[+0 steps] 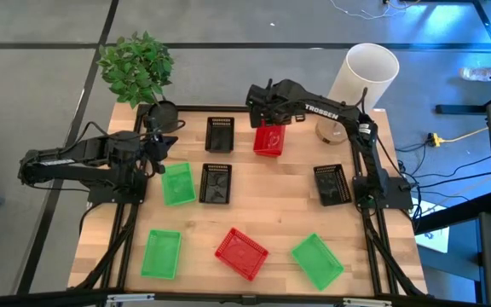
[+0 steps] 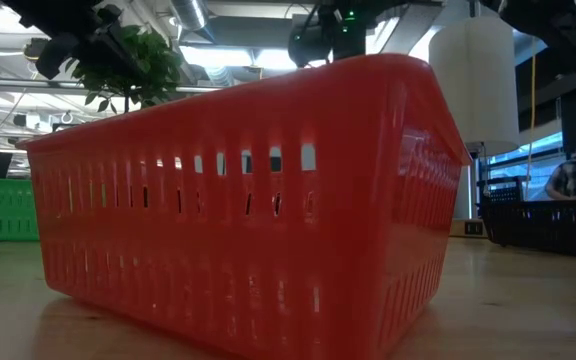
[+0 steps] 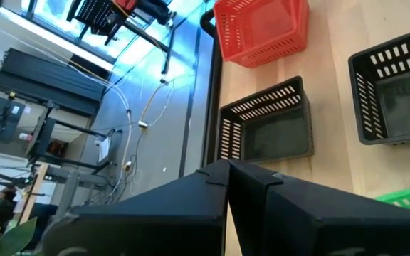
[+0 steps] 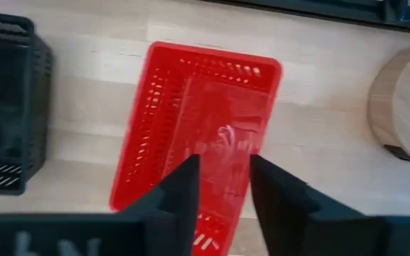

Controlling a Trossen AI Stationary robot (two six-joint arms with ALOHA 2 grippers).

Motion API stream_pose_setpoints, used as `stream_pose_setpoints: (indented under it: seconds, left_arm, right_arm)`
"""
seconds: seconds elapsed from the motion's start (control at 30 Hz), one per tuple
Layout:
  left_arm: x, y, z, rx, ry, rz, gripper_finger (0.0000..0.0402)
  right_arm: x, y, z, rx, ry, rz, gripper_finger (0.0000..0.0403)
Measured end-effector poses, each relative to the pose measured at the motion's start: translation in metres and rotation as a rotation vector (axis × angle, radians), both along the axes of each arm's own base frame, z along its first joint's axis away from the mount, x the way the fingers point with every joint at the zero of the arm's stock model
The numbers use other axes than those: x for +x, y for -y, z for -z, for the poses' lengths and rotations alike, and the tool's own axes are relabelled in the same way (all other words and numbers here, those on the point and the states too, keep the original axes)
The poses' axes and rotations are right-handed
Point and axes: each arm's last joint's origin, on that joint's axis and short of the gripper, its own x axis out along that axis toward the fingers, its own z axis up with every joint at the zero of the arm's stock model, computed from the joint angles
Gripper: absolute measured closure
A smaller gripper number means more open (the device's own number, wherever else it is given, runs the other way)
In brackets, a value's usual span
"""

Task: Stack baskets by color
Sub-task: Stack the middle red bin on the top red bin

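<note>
High view: right claw (image 1: 268, 119) hangs over the red basket (image 1: 269, 139) at twelve o'clock on the table (image 1: 271, 213), fingers parted, nothing held. Likely a stack base. Second red basket (image 1: 241, 252) at six o'clock. Left claw (image 1: 158, 153) pinched shut, waiting at nine o'clock.

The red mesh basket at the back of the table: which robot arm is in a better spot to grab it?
The right. The right gripper hovers directly over the red plastic mesh basket, fingers open above its rim. The left gripper is shut, beside a green mesh basket, with black baskets in between.
</note>
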Motion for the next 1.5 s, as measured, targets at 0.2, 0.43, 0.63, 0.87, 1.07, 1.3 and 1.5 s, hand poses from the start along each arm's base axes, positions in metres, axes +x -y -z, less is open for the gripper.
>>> stream_pose_setpoints:
  seconds: [0.2,0.43,0.63,0.87,1.07,1.3,1.5]
  left_arm:
    - [0.000,0.000,0.000,0.000,0.000,0.000,0.0401]
    - [0.000,0.000,0.000,-0.002,0.002,-0.001,0.0401]
    - [0.000,0.000,0.000,-0.003,0.003,-0.001,0.0401]
    - [0.000,0.000,0.000,-0.003,0.003,-0.001,0.0401]
    - [0.000,0.000,0.000,-0.004,0.003,-0.002,0.0401]
    - [0.000,0.000,0.000,-0.004,0.003,-0.002,0.0401]
    - [0.000,0.000,0.000,-0.003,0.003,-0.001,0.0401]
  right_arm:
    - [-0.008,0.001,0.003,0.018,-0.052,0.092,0.0228]
    - [-0.008,0.003,0.026,0.055,-0.072,0.093,0.0223]
    - [-0.012,0.003,0.041,0.073,-0.123,0.095,0.0223]
    - [-0.009,0.006,0.062,0.073,-0.091,0.071,0.0263]
    - [-0.005,0.008,0.061,0.024,-0.079,0.031,0.0384]
    - [0.000,0.011,0.040,-0.012,-0.031,0.009,0.0396]
    - [0.001,0.012,0.012,0.005,0.034,0.003,0.0397]
